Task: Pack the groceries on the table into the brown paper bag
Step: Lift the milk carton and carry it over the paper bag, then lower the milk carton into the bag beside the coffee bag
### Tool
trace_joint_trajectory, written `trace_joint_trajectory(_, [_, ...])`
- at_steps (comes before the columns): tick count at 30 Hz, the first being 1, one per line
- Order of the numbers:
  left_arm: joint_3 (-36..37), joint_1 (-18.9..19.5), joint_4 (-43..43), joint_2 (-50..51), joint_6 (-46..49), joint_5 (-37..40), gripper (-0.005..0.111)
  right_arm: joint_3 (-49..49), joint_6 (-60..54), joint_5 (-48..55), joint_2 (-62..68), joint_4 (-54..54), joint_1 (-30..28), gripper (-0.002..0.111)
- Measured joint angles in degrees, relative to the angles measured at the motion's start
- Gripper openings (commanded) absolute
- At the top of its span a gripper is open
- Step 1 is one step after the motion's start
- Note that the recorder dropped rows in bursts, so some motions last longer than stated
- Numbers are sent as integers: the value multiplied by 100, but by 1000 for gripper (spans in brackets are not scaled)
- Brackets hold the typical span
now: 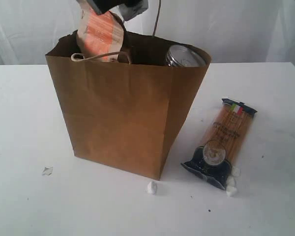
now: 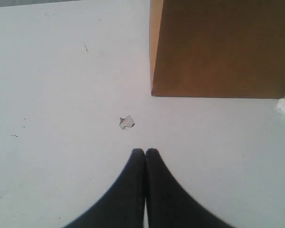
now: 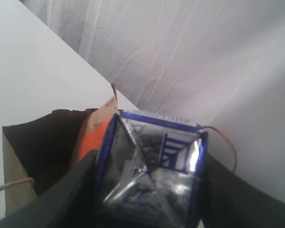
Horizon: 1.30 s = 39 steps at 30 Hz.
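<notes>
The brown paper bag (image 1: 123, 118) stands upright on the white table (image 1: 24, 123). The brown orange-labelled pouch (image 1: 99, 34) sticks out of its top at the left. A jar's shiny lid (image 1: 186, 56) shows at the right; I cannot tell which jar it is. My right gripper (image 3: 151, 159) is shut on the small blue-white carton (image 3: 149, 180), held above the bag's open mouth (image 3: 38, 142) beside the pouch (image 3: 88, 133). The spaghetti packet (image 1: 223, 142) lies on the table right of the bag. My left gripper (image 2: 145, 152) is shut and empty, low over the table near the bag's corner (image 2: 154, 90). The yellow bottle is out of view.
A small paper scrap (image 2: 127, 122) lies just ahead of the left fingertips. White crumbs lie at the bag's front corner (image 1: 152, 187) and by the packet's near end (image 1: 231, 184). A white curtain (image 1: 236, 24) hangs behind the table. The bag's cord handle (image 1: 101, 56) droops over the front rim.
</notes>
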Motion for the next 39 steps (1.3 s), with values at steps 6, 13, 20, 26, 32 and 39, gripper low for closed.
trace_joint_trajectory(6, [0, 0, 0, 0, 0, 0, 1, 0, 0, -142, 121, 68, -55, 0])
trace_joint_trajectory(13, [0, 0, 0, 0, 0, 0, 1, 0, 0, -176, 132, 80, -55, 0])
trace_joint_trajectory(20, [0, 0, 0, 0, 0, 0, 1, 0, 0, -93, 142, 80, -55, 0])
trace_joint_trajectory(26, [0, 0, 0, 0, 0, 0, 1, 0, 0, -82, 231, 80, -55, 0])
trace_joint_trajectory(32, [0, 0, 0, 0, 0, 0, 1, 0, 0, -52, 341, 80, -65, 0])
trace_joint_trajectory(39, [0, 0, 0, 0, 0, 0, 1, 0, 0, 450, 348, 42, -161, 0])
